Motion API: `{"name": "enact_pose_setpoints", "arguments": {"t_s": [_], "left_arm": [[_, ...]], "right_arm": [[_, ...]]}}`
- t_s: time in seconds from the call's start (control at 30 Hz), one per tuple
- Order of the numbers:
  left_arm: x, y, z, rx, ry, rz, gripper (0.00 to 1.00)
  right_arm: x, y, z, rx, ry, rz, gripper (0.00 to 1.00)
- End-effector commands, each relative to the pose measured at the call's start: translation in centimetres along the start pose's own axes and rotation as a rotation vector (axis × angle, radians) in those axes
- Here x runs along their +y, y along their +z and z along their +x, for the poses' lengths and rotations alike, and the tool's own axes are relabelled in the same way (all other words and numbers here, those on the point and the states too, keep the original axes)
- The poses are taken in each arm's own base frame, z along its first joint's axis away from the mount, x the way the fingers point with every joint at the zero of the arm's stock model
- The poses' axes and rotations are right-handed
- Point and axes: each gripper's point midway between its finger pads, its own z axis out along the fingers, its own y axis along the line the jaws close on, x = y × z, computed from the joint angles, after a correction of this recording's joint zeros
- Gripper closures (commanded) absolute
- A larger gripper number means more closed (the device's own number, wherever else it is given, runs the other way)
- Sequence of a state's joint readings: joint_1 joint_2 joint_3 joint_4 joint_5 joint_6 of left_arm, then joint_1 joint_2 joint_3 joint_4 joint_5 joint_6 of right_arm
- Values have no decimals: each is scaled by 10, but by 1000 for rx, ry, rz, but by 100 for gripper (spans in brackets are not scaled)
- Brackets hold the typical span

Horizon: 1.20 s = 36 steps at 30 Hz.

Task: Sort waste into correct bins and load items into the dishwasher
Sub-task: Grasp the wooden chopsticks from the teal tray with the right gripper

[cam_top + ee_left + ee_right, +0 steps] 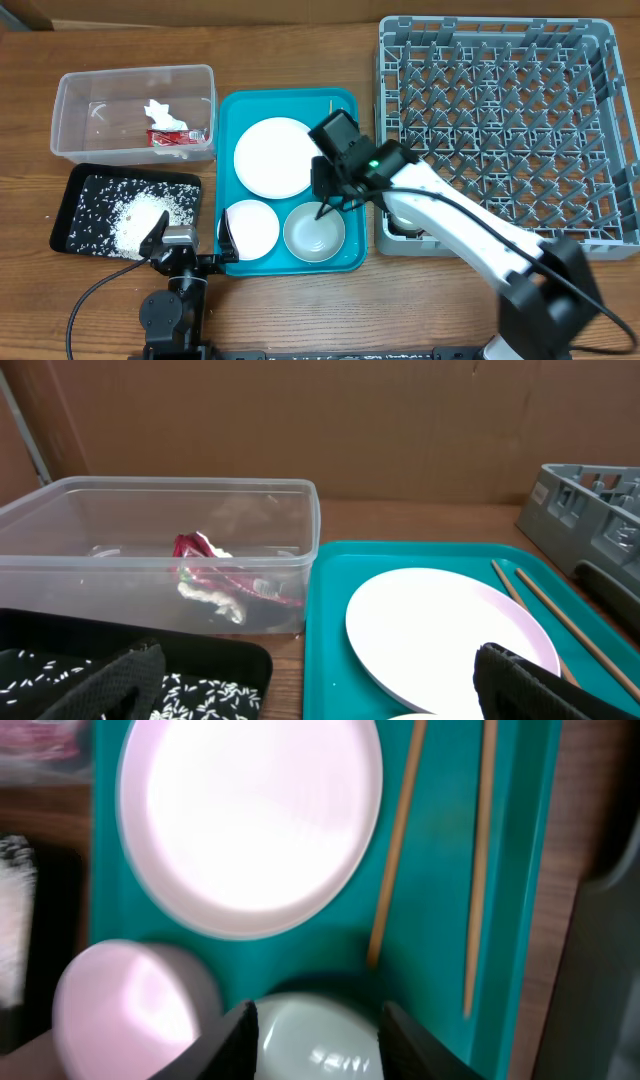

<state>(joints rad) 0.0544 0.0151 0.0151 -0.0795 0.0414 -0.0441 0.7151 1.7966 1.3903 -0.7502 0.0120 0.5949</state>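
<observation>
Both my pincers are spread. Left pincer (pixel 318 670) is nearest me: fingers wide apart, holding nothing, held up at the near table edge, where the black tray (pixel 80 178) meets the teal tray (pixel 232 115). The black tray sits front left, with loose rice (pixel 135 222) heaped and scattered inside it.

Right pincer (pixel 318 1020) points down over the grey bowl (pixel 314 236) in the teal tray's near right corner, both fingers above the bowl's far rim. Unclenched, and I can't tell if the pads touch the rim. The white bowl (pixel 250 228) sits just left of the grey one, same tray, also near edge.

Farther back, the white plate (pixel 272 157) lies flat mid-tray. Two chopsticks (pixel 395 840) lie right of the plate, roughly parallel, apart from each other.

The clear tub (pixel 70 110) stands behind the black tray, left of the teal tray. The red wrapper (pixel 178 137) and white tissue (pixel 160 110) lie inside it, touching.

The grey dish rack (pixel 500 130) sits far right, beside the teal tray, my right arm crossing its near left corner.
</observation>
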Motion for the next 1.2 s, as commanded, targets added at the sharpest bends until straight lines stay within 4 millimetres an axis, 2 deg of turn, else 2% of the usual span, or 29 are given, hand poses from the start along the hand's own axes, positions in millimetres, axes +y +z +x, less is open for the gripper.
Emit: {"name": "enact_pose_setpoints", "arguments": {"t_s": [0.0,0.17,0.37,0.6,0.77,1.0,1.1,1.17], "left_arm": [[1,0,1,-6,22,-2,0],[1,0,1,-6,22,-3,0],[1,0,1,-6,22,-2,0],[1,0,1,-6,22,-2,0],[1,0,1,-6,22,-2,0],[1,0,1,-6,22,-2,0],[1,0,1,-6,22,-2,0],[1,0,1,-6,22,-2,0]], "right_arm": [[-14,24,-23,-64,10,42,66],[-27,51,-39,-91,45,46,67],[-41,71,-40,-75,67,69,67],[-36,92,-29,-46,57,58,67],[-45,111,-15,1,56,89,69],[-38,114,-8,16,38,82,72],[-44,122,1,36,66,113,72],[-47,125,5,48,105,124,79]]}}
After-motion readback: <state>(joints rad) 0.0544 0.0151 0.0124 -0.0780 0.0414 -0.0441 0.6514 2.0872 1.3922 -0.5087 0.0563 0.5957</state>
